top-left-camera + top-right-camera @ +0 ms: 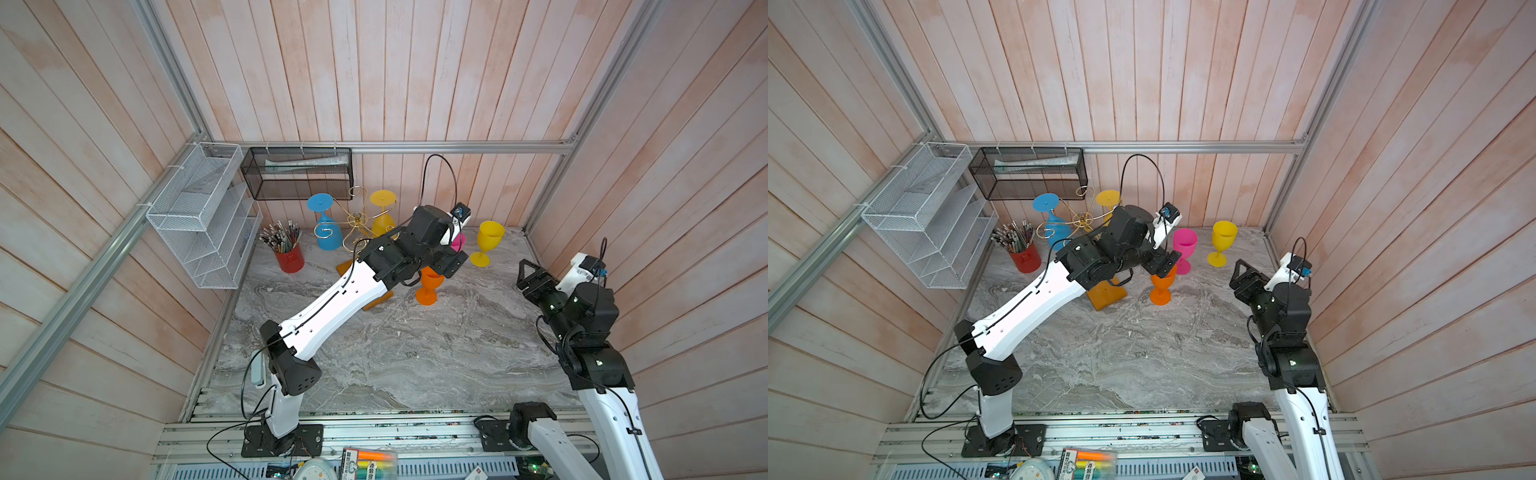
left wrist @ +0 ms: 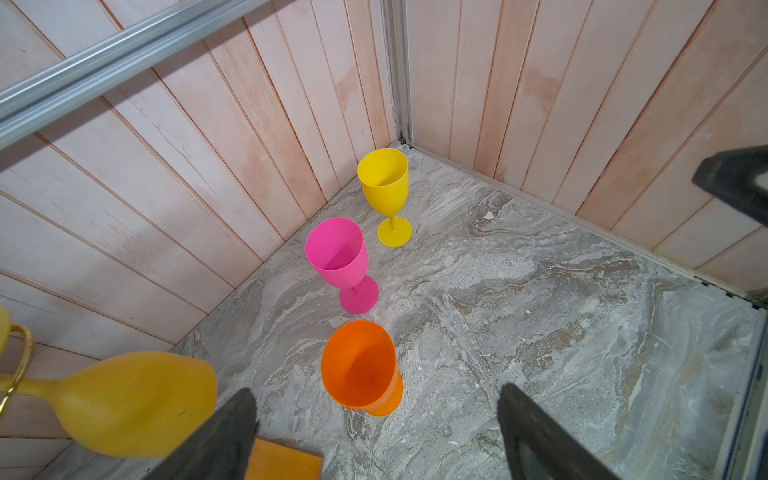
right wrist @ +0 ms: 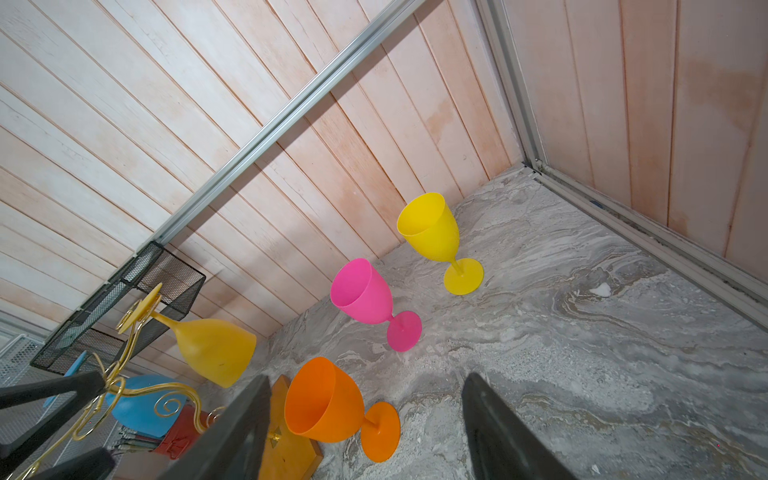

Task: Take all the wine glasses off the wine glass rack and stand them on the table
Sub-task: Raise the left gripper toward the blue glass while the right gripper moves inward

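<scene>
Top views: a yellow wine glass hangs on the wine glass rack; the left gripper is spread over an orange glass on the tabletop. Left wrist: it touches nothing. Right wrist: right gripper spread, empty. Next, I think: lift away, slide the yellow one off.

In both top views, the left arm and right arm are made of white shells and black joint housings. Thin black cables are routed along them. The left gripper and right gripper are black.
</scene>
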